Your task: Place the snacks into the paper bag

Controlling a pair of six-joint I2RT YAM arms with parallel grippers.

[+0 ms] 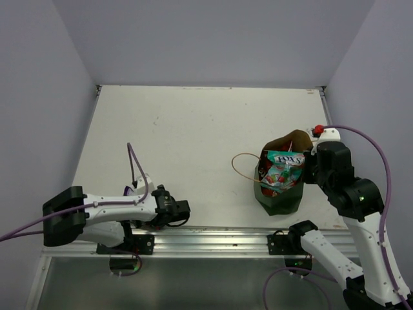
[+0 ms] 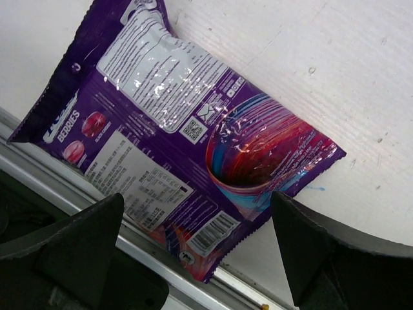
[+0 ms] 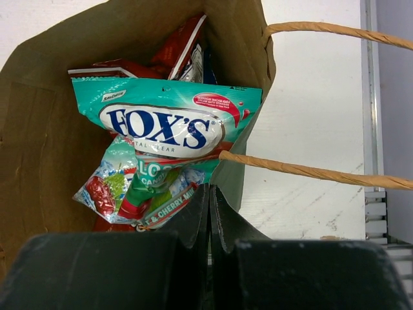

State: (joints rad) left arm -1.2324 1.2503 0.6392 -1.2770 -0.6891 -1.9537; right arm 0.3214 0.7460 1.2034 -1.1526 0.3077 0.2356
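Observation:
The purple-silver bag (image 2: 168, 123) lies flat at the table's near edge, one corner over the metal rail. My left gripper (image 2: 197, 197) hovers over it, open, one finger either side of its lower corner; in the top view (image 1: 174, 212) the arm hides the packet. The paper bag (image 1: 277, 200) stands at the right, dark green outside, brown inside (image 3: 39, 161). A teal candy bag (image 3: 161, 123) lies on top inside it, with red packs (image 3: 181, 42) behind. My right gripper (image 3: 210, 190) is shut on the bag's near rim, at its right side (image 1: 310, 169).
A metal rail (image 2: 39, 177) runs along the table's front edge under the purple packet. The bag's cord handles (image 3: 310, 171) loop out over the table; one lies to its left (image 1: 242, 171). White walls enclose the table on three sides.

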